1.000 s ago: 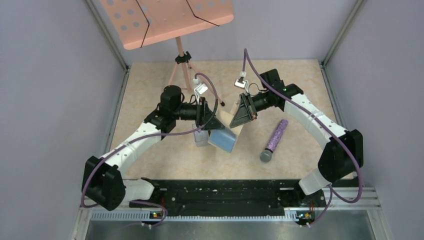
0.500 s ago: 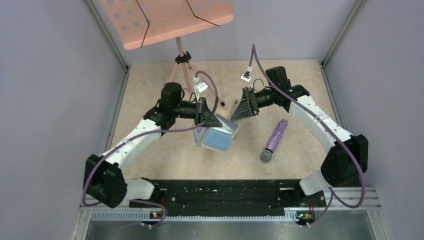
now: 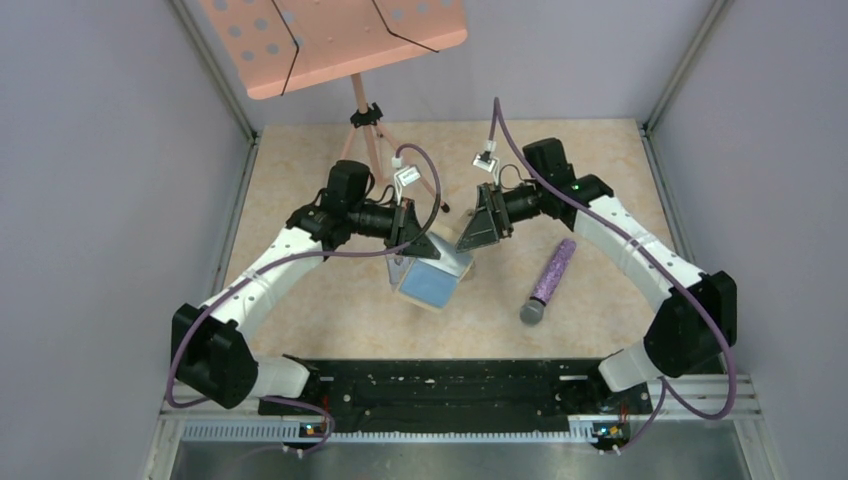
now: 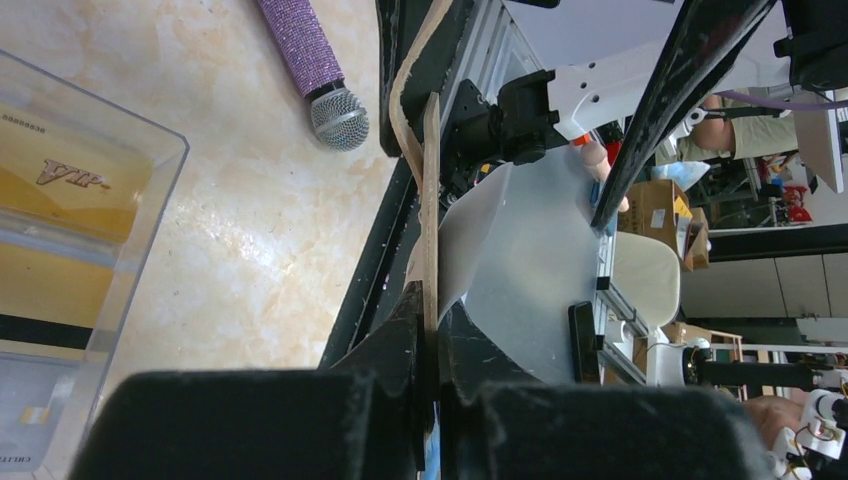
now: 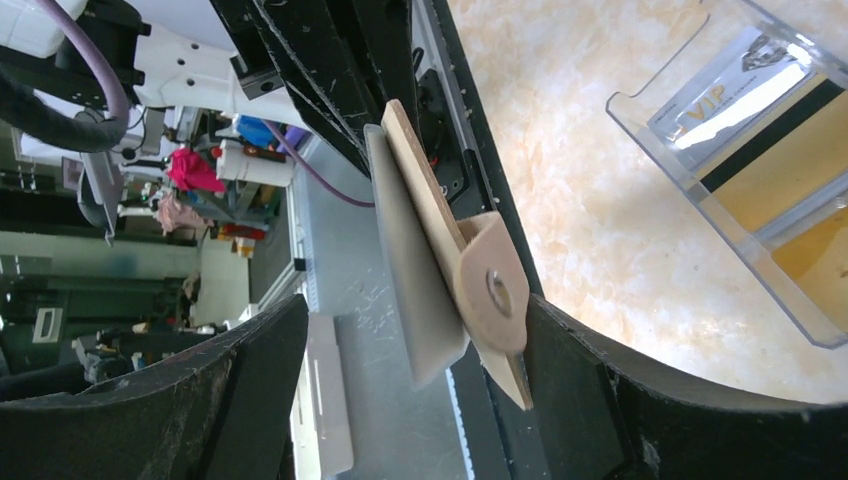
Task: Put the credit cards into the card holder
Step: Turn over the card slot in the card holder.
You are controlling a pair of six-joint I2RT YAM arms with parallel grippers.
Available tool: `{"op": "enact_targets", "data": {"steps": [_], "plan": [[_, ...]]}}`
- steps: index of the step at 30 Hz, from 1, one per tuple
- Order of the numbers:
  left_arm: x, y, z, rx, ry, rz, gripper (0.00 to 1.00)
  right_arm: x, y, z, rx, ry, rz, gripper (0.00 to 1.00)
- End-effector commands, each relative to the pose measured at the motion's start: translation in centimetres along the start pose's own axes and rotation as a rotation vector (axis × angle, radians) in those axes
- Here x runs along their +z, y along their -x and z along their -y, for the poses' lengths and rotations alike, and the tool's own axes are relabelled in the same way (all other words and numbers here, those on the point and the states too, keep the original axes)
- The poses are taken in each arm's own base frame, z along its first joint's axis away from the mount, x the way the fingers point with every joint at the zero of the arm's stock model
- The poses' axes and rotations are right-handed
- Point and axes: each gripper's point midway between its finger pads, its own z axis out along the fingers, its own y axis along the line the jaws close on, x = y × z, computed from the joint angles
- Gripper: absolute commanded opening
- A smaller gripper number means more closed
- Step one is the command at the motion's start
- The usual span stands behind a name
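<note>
- Versus a second ago: my left end effector (image 4: pixel 430 345) has clamped the card holder (image 4: pixel 431 200); my right end effector (image 5: pixel 420 395) has let go, jaws wide.
- Card holder stands edge-on at centre of the left wrist frame, pinched between my left fingers; credit cards (image 4: pixel 70 180) at far left in the clear box (image 4: pixel 140 235).

The table (image 3: pixel 330 300) has a smooth, marbled beige top with a soft sheen. The box (image 4: pixel 130 270) is clear, glossy plastic, and the cards (image 4: pixel 60 175) in it are shiny gold and silver-grey plastic. The wallet (image 5: pixel 432 215) looks like matt tan leather or imitation, smooth and light blue inside, with a dull metal snap (image 5: pixel 497 288). Toward the table's right edge, the mic (image 3: pixel 550 275) has a purple glitter body and a metal mesh head. The right fingers (image 5: pixel 640 400) are matt black.
</note>
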Motion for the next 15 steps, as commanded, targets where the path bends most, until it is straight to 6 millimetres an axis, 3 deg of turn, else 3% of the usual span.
{"op": "enact_targets", "data": {"steps": [1, 4, 7, 10, 13, 15], "plan": [[-0.3, 1.4, 0.7, 0.044, 0.0, 0.02, 0.0, 1.7, 0.0, -0.6, -0.057, 0.016, -0.038, 0.76], [-0.3, 1.6, 0.5, 0.039, 0.014, 0.026, 0.0, 3.0, -0.4, -0.7, -0.056, 0.029, -0.074, 0.65], [-0.2, 1.8, 0.2, 0.039, 0.027, 0.03, 0.0, 3.7, -0.6, -0.2, -0.038, 0.03, -0.094, 0.43], [-0.3, 1.9, -0.5, 0.032, 0.073, 0.041, 0.08, 4.0, -0.5, 0.6, -0.021, 0.001, -0.093, 0.0], [-0.7, 1.8, -2.0, 0.026, 0.17, 0.062, 0.33, 4.0, -0.4, 1.2, -0.009, -0.025, -0.086, 0.0], [-1.2, 1.8, -3.2, 0.01, 0.245, 0.093, 0.43, 3.6, -0.2, 1.9, 0.004, -0.056, -0.07, 0.0]]}}
